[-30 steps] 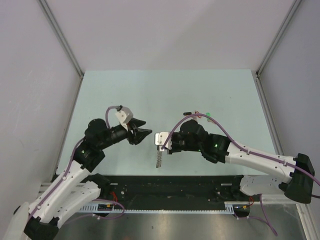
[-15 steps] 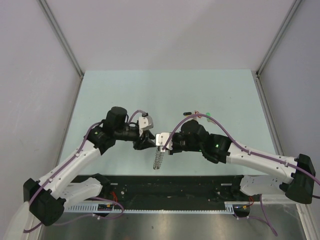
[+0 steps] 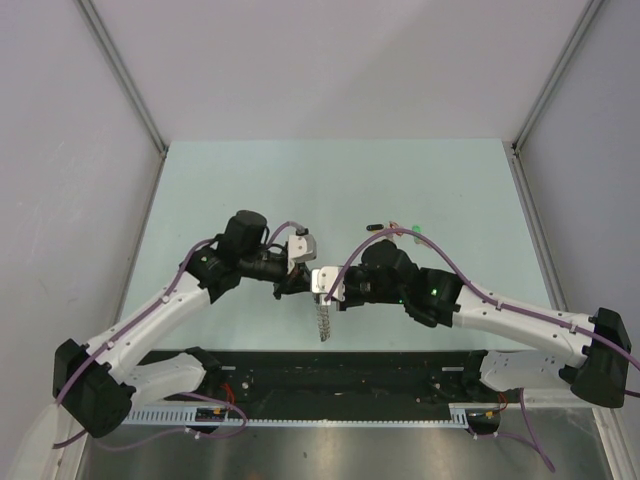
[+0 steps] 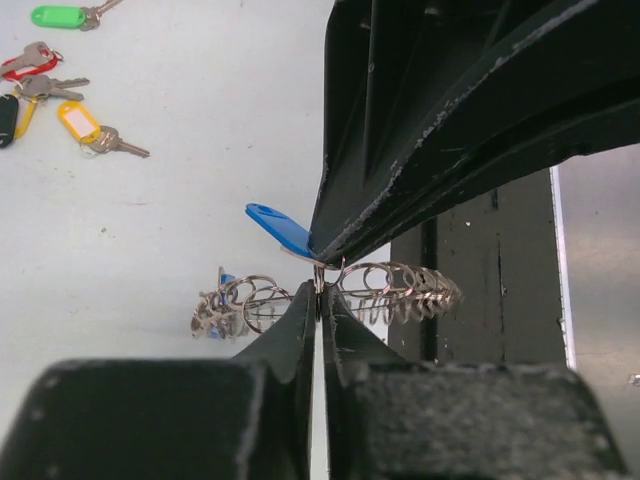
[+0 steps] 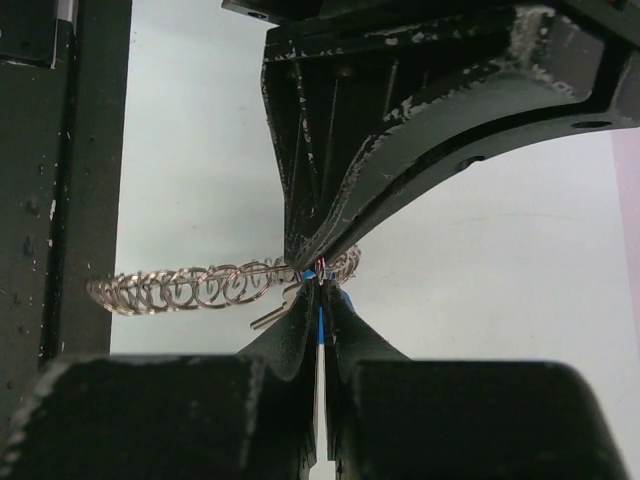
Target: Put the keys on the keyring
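Observation:
The keyring (image 3: 321,322), a coil of small wire loops, hangs between my two grippers above the near table edge. My left gripper (image 3: 300,284) (image 4: 320,292) is shut on one loop of the keyring (image 4: 405,292). Facing it tip to tip, my right gripper (image 3: 314,288) (image 5: 320,283) is shut on a blue key (image 4: 280,228) at the ring; its metal blade (image 5: 275,312) pokes out beside the keyring (image 5: 190,288). Other keys lie on the table: green (image 4: 60,16), red (image 4: 25,62) and yellow (image 4: 78,120).
The loose keys lie behind the right arm (image 3: 372,228). A black rail (image 3: 330,372) runs along the near table edge under the hanging ring. Grey walls with metal posts close in the table on three sides.
My left arm has swung right to meet the right gripper, and its jaws have gone from open to shut on the ring. The right arm has held still.

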Motion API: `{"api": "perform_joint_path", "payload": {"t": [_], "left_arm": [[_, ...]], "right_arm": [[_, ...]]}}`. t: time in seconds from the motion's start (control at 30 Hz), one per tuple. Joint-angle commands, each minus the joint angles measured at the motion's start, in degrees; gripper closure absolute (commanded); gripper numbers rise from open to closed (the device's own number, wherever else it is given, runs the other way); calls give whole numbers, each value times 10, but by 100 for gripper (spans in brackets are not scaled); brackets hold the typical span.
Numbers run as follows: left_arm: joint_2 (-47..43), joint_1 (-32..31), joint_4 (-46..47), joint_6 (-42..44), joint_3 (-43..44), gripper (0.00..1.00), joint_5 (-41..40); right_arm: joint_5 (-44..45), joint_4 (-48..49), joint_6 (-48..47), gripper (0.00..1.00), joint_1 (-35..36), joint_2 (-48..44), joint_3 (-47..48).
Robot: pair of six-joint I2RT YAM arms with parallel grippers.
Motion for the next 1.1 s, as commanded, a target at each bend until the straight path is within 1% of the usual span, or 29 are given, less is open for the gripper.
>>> {"api": "perform_joint_path", "payload": {"t": [0.0, 0.17, 0.23, 0.3, 0.43, 0.47, 0.53, 0.57, 0.6, 0.67, 0.7, 0.77, 0.8, 0.9, 0.97, 1.0, 1.07], "left_arm": [[-10, -5, 7, 7, 12, 100, 23], [-68, 3, 51, -37, -16, 100, -10], [-88, 29, 77, -63, -34, 100, -10], [-112, 58, 100, -104, -55, 100, -6], [-145, 74, 176, -179, -84, 100, -24], [-148, 74, 193, -214, -90, 100, -27], [-157, 73, 247, -252, -110, 100, -38], [-160, 73, 265, -291, -117, 100, -46], [-169, 72, 312, -309, -133, 100, -52], [-177, 69, 353, -358, -150, 100, -74], [-186, 67, 394, -374, -168, 100, -82], [-193, 57, 431, -416, -184, 100, -108], [-194, 52, 466, -427, -198, 100, -119], [-205, 27, 507, -448, -222, 100, -163], [-213, 18, 534, -473, -239, 100, -178], [-215, 17, 565, -484, -258, 100, -186], [-225, 17, 586, -502, -275, 99, -190]], "right_arm": [[-4, 24, -5, 100, 3, -23, 13], [15, 9, -6, 100, 3, -31, 12], [24, 3, -6, 100, 2, -37, 12], [32, -1, -8, 100, 2, -39, 12], [22, 2, -8, 100, 2, -37, 12], [16, 3, -8, 100, 2, -36, 12], [9, 10, -6, 100, 3, -33, 12], [3, 12, -4, 100, 2, -29, 12], [0, 18, -4, 100, 3, -27, 12], [-5, 25, 0, 100, 3, -21, 12], [-7, 28, 2, 100, 3, -17, 12], [-10, 36, 5, 100, 3, -11, 13], [-11, 38, 5, 100, 3, -8, 12], [-9, 42, 6, 100, 3, -1, 12], [-4, 39, 5, 100, 3, -1, 12], [-3, 38, 5, 100, 3, -3, 12], [-2, 35, 4, 100, 2, -5, 12]]}}
